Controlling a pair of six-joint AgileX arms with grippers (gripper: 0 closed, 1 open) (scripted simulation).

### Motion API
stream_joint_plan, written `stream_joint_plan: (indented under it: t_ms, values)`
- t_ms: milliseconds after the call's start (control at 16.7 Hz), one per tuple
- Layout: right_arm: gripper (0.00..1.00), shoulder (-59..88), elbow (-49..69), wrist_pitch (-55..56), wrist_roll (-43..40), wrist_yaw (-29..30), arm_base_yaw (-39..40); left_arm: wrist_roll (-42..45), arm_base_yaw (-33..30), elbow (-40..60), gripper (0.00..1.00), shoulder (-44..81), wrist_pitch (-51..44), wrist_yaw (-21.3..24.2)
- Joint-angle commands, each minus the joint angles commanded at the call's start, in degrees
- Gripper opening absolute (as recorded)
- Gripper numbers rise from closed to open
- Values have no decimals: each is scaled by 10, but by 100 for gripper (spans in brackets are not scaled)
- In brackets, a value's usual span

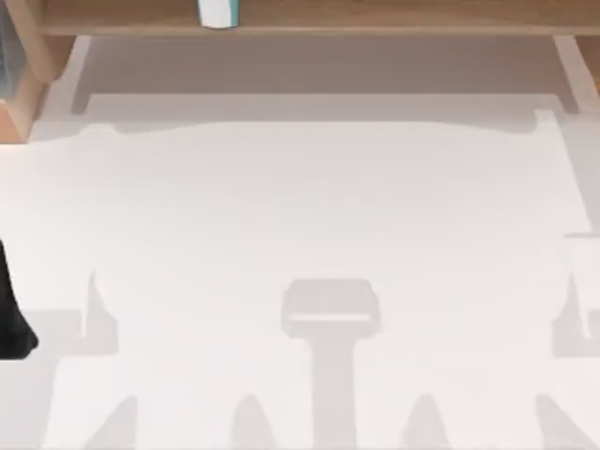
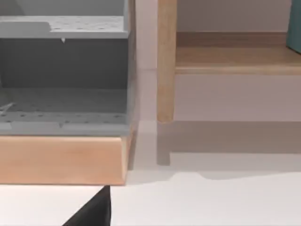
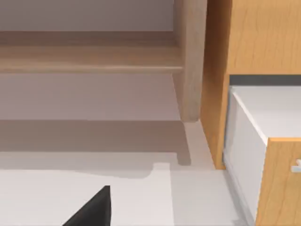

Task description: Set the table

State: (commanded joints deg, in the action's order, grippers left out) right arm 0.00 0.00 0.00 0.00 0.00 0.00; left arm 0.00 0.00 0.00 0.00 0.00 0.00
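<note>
The table (image 1: 309, 206) is a wide white surface crossed by grey shadows. A dark part of my left arm (image 1: 13, 314) shows at the table's left edge in the top view. In the left wrist view a black piece of my left gripper (image 2: 92, 212) hangs low over the white top, in front of a wood-framed grey rack (image 2: 63, 80). In the right wrist view a black piece of my right gripper (image 3: 93, 208) hangs over the table near a wooden cabinet (image 3: 254, 42). Neither gripper holds anything that I can see.
A light-brown wooden shelf (image 1: 309, 17) runs along the table's far side, carrying a white and teal object (image 1: 217, 11). Its posts (image 2: 165, 61) (image 3: 190, 61) stand on the table. The cabinet has a white drawer (image 3: 268, 117). A teal edge (image 2: 296, 23) shows on the shelf.
</note>
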Motion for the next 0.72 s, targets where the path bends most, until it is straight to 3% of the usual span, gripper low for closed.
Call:
stream_joint_plan:
  t_ms: [360,720]
  values:
    - [100,57,54,-51,-9,0,-5,0,0,0,100,0,0,0]
    - [100,313,296,-235,-49,2,-48,0,0,0,100,0,0,0]
